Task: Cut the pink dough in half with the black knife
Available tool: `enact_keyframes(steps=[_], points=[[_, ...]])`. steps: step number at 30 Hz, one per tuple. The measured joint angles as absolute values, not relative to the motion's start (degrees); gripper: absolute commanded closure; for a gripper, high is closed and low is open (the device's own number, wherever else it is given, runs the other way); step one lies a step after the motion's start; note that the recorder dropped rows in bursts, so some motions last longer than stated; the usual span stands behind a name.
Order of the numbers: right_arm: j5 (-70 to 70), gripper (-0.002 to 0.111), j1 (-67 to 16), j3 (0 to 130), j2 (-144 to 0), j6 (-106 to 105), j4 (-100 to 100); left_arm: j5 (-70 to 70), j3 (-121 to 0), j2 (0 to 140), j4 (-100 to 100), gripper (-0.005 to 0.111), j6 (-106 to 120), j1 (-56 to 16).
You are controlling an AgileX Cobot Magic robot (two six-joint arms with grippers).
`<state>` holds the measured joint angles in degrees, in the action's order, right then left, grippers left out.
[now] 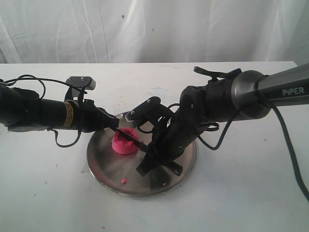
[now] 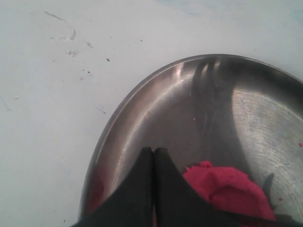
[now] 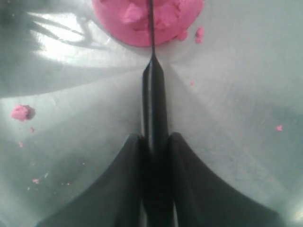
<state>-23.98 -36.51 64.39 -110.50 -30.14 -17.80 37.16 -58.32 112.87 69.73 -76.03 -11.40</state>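
The pink dough [image 1: 123,145] is a small rough lump left of centre on the steel plate [image 1: 110,169]. My right gripper [image 1: 150,153] is shut on the black knife [image 1: 133,139] by its handle. The blade lies across the top of the dough. In the right wrist view the handle [image 3: 155,101] runs out from the gripper [image 3: 155,142] and the thin blade edge enters the dough [image 3: 170,21]. My left gripper [image 1: 114,127] is shut, with its tips at the dough's far left edge near the knife point. In the left wrist view the dough [image 2: 227,189] sits just beside the shut fingers [image 2: 144,165].
A small pink crumb [image 1: 124,181] lies near the plate's front rim, and more crumbs [image 3: 22,112] dot the plate [image 3: 236,94]. The plate [image 2: 156,109] stands on a white table with a white curtain behind. Both arms crowd over the plate.
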Motion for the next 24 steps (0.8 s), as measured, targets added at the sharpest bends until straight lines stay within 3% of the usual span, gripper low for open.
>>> enact_keyframes(steps=[24], points=[[-26.0, 0.108, -36.5, 65.4, -110.5, -30.3, -17.7, 37.1, -57.9, 113.0, 70.0, 0.107, -76.9, -11.4]])
